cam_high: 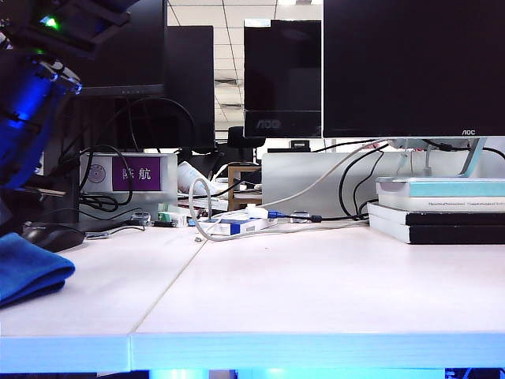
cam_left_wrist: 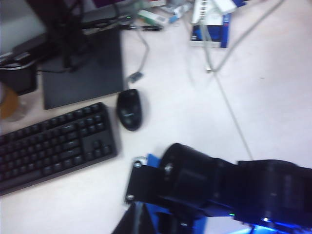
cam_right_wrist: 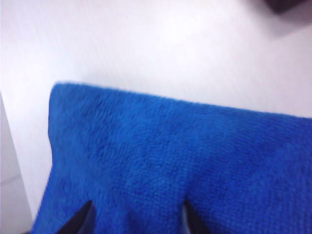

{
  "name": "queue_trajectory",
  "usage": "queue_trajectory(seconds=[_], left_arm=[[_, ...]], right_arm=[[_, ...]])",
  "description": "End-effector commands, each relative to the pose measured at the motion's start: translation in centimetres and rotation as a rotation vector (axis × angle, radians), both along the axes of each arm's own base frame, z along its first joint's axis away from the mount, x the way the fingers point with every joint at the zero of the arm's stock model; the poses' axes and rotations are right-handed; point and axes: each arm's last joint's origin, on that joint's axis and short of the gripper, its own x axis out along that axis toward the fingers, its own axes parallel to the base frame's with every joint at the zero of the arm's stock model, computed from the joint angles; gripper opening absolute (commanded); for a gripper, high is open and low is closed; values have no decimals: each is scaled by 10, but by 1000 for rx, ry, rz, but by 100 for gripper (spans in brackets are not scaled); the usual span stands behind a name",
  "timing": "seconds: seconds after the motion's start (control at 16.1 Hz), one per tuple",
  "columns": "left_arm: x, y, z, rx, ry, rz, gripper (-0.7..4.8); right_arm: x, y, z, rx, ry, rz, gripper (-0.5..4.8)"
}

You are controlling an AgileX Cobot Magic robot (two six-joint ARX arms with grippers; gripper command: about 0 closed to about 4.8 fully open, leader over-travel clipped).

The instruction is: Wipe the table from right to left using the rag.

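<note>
The bright-blue rag lies on the white table at the far left of the exterior view, partly cut off by the frame edge. In the right wrist view the rag spreads flat under my right gripper. That gripper is partly open, its two dark fingertips set partly apart just above the cloth. The left wrist view looks down on the right arm, which covers most of the rag. My left gripper is only a dark blur at the frame edge. Neither gripper shows in the exterior view.
A black mouse and keyboard lie just beyond the rag, next to a monitor base. Cables and a small box sit at the back middle, stacked books at the back right. A blue-lit arm looms upper left.
</note>
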Motion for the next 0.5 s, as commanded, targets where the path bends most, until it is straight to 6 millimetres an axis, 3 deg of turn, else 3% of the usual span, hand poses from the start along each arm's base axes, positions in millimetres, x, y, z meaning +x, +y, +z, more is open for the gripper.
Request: queue_trajectory(seconds=[0.06,0.5], left_arm=[[-4,3,2,-4,-15,11,-5],[-6,5,3,0,-28,45,-5]], right_arm=[[-3,-5,17,-1,-25,24,229],[-1,-12,30,-8,-43,11,271]])
